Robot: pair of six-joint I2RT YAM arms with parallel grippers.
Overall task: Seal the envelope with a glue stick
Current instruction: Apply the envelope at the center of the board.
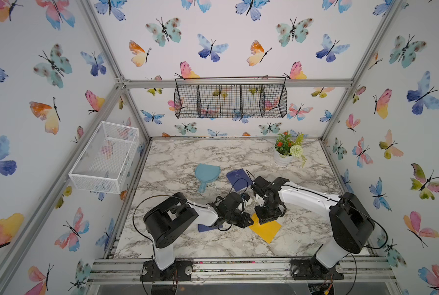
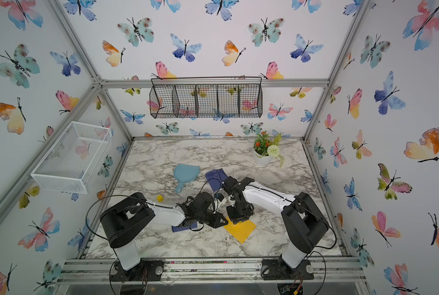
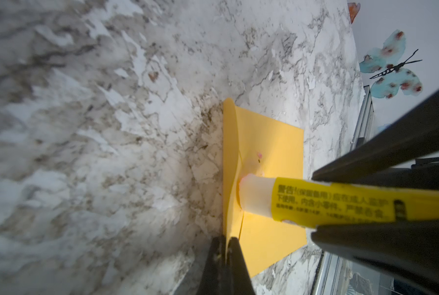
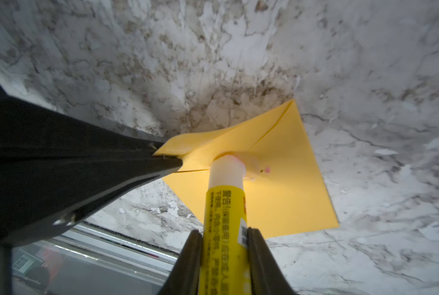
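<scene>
A yellow envelope (image 1: 266,228) (image 2: 241,229) lies near the table's front middle. My left gripper (image 3: 225,238) is shut on the edge of its flap (image 3: 229,153) and holds the flap lifted off the envelope body (image 3: 272,143). My right gripper (image 4: 224,231) is shut on the yellow glue stick (image 4: 226,204) (image 3: 328,199). The stick's white tip presses on the envelope (image 4: 289,178) just under the raised flap (image 4: 200,143). A small pink smear shows beside the tip. In both top views the arms hide the contact point.
A navy envelope (image 1: 238,178) and a light blue paddle-shaped object (image 1: 206,173) lie behind the arms. Another navy envelope (image 1: 208,227) lies under the left arm. A small yellow cap-like piece (image 2: 159,198) sits left. A potted plant (image 1: 287,150) stands back right. The table's front rail is close.
</scene>
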